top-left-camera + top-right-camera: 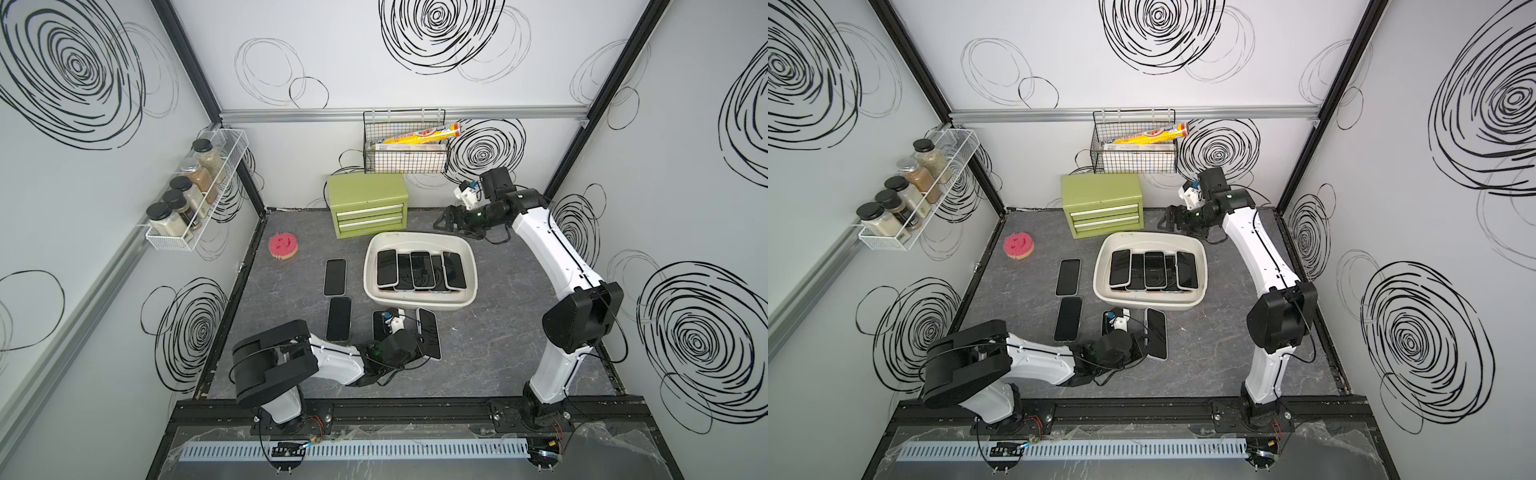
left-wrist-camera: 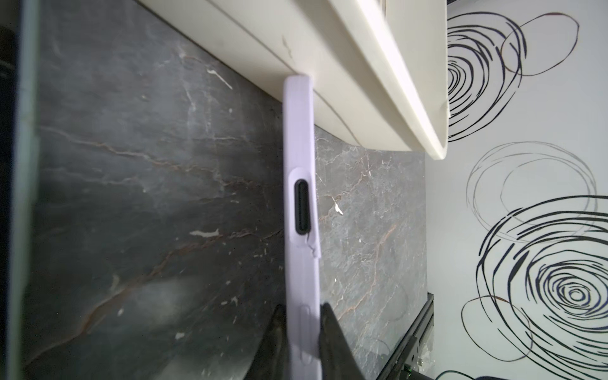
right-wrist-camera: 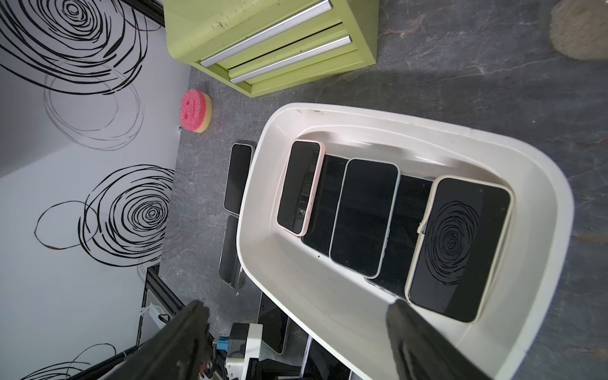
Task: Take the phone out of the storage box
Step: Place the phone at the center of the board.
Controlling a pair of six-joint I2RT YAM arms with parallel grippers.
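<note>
Left end effector [image 2: 302, 312] is clamped narrow across the thickness of a lilac-cased phone [image 2: 301, 148], gripped near the end closest to the wrist. Phone is held out of the storage box [image 1: 419, 302], tilted up on edge over the bench [image 1: 498, 353], screen side dark. Its far tip is seen just beside the box's outer wall; contact cannot be told.

Step judged: placing, with extraction done for this phone. Next move calls for the phone to be rotated flat, lowered onto bare bench beside the end effector, then released without knocking the box.

Laid-out phones [image 1: 338, 318] are noted flat on the bench to the outer side of the left end effector.

Beyond it, stacked phones [image 1: 419, 268] are seen overlapping, screens up, in the box, so more rounds are judged left.

Farthest, right end effector [image 3: 296, 304] is spread wide and empty, hovering past the box's far rim.
</note>
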